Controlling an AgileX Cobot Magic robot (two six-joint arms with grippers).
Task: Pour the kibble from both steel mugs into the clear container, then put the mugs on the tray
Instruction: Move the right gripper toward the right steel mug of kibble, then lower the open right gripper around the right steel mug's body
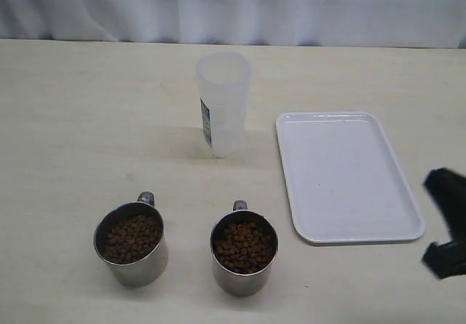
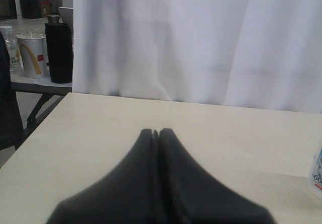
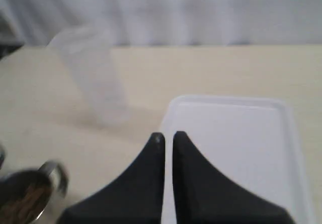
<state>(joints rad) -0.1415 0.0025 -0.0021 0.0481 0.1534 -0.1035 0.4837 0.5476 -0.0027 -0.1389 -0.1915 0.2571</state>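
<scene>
Place: lab-like test booth | Evidence: white curtain (image 1: 233, 4) behind pale table (image 1: 73, 120); paper cup (image 2: 32, 55) on side table (image 2: 37, 87)

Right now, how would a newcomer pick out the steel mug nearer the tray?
In the exterior view, find the white tray on the right of the table. Off its lower left corner stands a steel mug full of kibble. Its twin stands farther left; this one is next to the tray.

Kibble (image 1: 132, 238) fills both steel mugs (image 1: 244, 274) before the clear container (image 1: 223, 105); beside the tray (image 1: 348, 178), perhaps the right pincer (image 1: 445, 226).
</scene>
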